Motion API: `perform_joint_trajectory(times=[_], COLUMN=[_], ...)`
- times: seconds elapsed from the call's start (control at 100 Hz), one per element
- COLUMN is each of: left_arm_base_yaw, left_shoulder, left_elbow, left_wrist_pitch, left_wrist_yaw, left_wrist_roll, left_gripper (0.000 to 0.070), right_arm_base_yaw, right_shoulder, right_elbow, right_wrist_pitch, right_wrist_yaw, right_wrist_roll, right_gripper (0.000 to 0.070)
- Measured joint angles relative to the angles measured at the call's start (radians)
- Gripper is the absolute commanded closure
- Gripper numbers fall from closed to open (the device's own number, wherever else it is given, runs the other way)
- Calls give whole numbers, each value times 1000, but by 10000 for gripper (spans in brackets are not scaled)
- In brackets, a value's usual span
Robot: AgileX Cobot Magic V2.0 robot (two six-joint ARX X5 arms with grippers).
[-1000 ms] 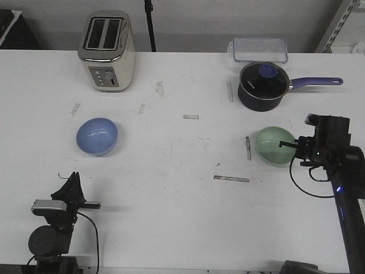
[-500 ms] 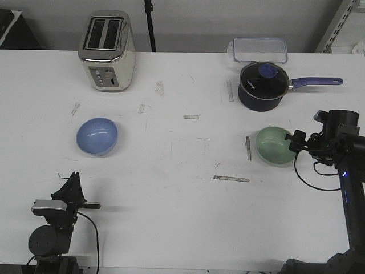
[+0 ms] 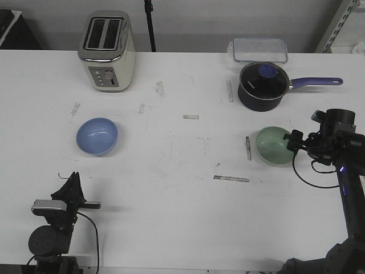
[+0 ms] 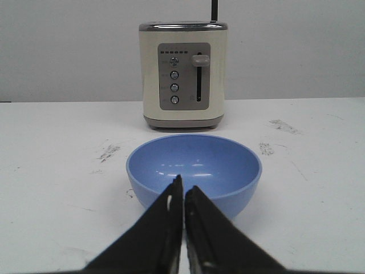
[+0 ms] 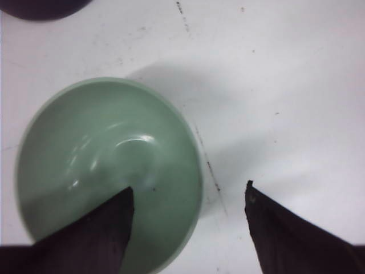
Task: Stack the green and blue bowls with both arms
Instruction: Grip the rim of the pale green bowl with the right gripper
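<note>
Right wrist view: right gripper (image 5: 190, 197) open, straddling green bowl (image 5: 108, 171) rim. Smooth, rigid, prob light & slippery; pinch rim. Left gripper (image 4: 183, 191) closed, near blue bowl (image 4: 194, 171).

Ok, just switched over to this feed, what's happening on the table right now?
The right gripper is open at the green bowl, one finger inside it and one outside its rim, so not yet gripped. The left gripper is shut and parked short of the blue bowl, which sits untouched in front of the toaster. Nothing is stacked yet.
</note>
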Motion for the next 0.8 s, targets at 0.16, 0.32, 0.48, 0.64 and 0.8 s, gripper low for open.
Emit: perform_joint_trajectory(times=[0.16, 0.32, 0.48, 0.64, 0.8], left_arm_base_yaw=[0, 0, 0, 0, 0], left_shoulder=[0, 0, 0, 0, 0], left_elbow=[0, 0, 0, 0, 0], left_wrist_pitch=[0, 0, 0, 0, 0], left_wrist_yaw=[0, 0, 0, 0, 0], left_wrist_roll=[0, 0, 0, 0, 0], left_gripper=[698, 698, 698, 698, 698], right_arm_base_yaw=[0, 0, 5, 16, 22], right_shoulder=[38, 97, 137, 145, 145], right_elbow=[-4, -7, -7, -14, -47], right_wrist_pitch=[24, 56, 77, 88, 105], right_wrist_yaw=[0, -28, -50, -52, -52], right_wrist_roll=[0, 0, 0, 0, 0], right_gripper=[277, 279, 285, 372, 461])
